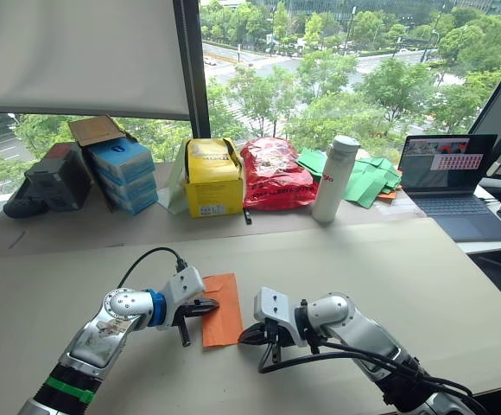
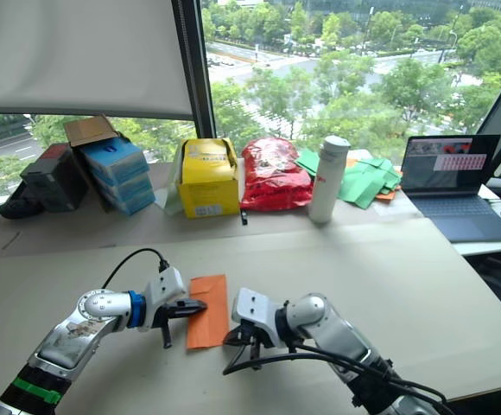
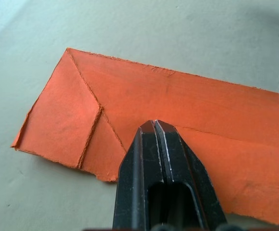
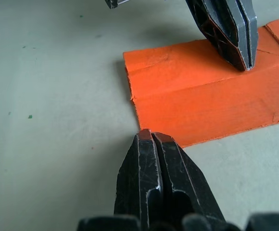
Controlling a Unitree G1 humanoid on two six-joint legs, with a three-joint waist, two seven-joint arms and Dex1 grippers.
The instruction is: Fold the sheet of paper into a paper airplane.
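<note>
Left wrist view shows the left gripper (image 3: 155,126) with fingers pressed together, tips resting on the sheet of paper (image 3: 178,120), which lies flat on the table (image 1: 363,259) folded into a long strip with a creased corner flap. Just beside the paper's near edge, the right gripper (image 4: 151,137) is likewise closed, holding nothing.

Bright daylight from the window (image 1: 337,78) behind; table (image 1: 389,277) evenly lit, soft shadows under the arms; wrist views sharp on paper, fingers slightly blurred close up.
</note>
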